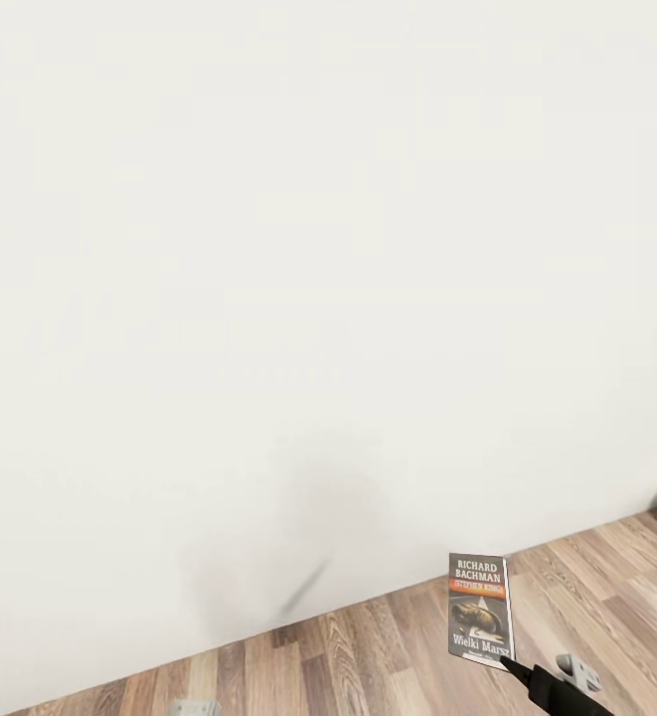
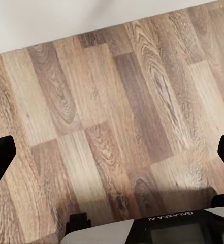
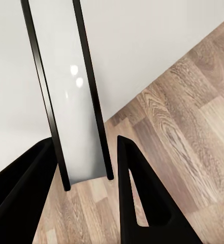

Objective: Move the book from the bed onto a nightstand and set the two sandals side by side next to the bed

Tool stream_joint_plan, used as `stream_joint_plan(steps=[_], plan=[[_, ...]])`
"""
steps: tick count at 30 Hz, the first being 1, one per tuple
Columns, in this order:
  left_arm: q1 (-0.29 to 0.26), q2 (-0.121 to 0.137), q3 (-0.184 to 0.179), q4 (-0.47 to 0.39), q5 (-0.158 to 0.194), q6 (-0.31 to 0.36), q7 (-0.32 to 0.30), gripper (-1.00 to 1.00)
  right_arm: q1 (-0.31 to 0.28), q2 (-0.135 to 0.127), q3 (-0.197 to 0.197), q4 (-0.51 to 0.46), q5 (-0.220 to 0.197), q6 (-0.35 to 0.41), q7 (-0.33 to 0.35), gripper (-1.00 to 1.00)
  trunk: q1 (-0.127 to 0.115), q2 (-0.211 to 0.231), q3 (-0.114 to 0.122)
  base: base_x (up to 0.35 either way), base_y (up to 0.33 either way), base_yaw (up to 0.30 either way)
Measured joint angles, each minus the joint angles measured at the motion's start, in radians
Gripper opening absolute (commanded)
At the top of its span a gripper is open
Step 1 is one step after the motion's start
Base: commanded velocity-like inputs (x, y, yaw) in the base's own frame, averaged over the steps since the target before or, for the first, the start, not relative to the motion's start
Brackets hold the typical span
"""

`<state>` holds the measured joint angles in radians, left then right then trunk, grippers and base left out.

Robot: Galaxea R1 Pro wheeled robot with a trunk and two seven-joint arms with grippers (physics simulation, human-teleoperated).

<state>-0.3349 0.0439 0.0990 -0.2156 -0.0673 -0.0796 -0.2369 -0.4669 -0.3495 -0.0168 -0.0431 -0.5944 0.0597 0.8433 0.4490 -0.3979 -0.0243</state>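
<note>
**Book held upright in the right claw, facing a bare wall**

Head view: a white wall [image 1: 298, 249] takes up most of the picture, with a strip of wood-plank floor [image 1: 388, 656] running from 7 o'clock up to 3 o'clock. The book [image 1: 481, 609] stands upright at about 5 o'clock, cover toward the camera, with "RICHARD BACHMAN" in white above an orange band and a dark picture. The right claw [image 1: 512, 664] grips its lower right corner, the dark arm running off toward the bottom right. A dark object shows at the right edge, near 4 o'clock; too little of it shows to tell what it is.

Left wrist view: the left claw [image 2: 112, 152] is spread wide with nothing between its black fingertips [image 2: 0, 157], over bare floor beside the foot of the wall.

Right wrist view: the book shows edge-on, pale pages between two dark cover edges, gripped between the two black fingers [image 3: 142, 203], which press close on either side. Wall and floor lie behind.
</note>
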Motion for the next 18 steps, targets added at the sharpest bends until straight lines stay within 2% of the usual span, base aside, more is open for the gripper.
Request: stream_joint_plan(steps=[12, 18], plan=[[0.000, 0.001, 0.000, 0.000, -0.001, 0.000, 0.000, 1.00, 0.000, 0.000, 0.001, 0.000, 0.001, 0.000, 0.000, -1.00, 0.000, 0.000, 0.000, 0.304, 0.000, -0.015], [0.000, 0.000, 0.000, 0.000, -0.001, 0.000, 0.000, 1.00, 0.000, 0.000, -0.001, 0.000, 0.000, 0.000, 0.000, -1.00, 0.000, 0.000, 0.000, 0.085, 0.000, -0.176]])
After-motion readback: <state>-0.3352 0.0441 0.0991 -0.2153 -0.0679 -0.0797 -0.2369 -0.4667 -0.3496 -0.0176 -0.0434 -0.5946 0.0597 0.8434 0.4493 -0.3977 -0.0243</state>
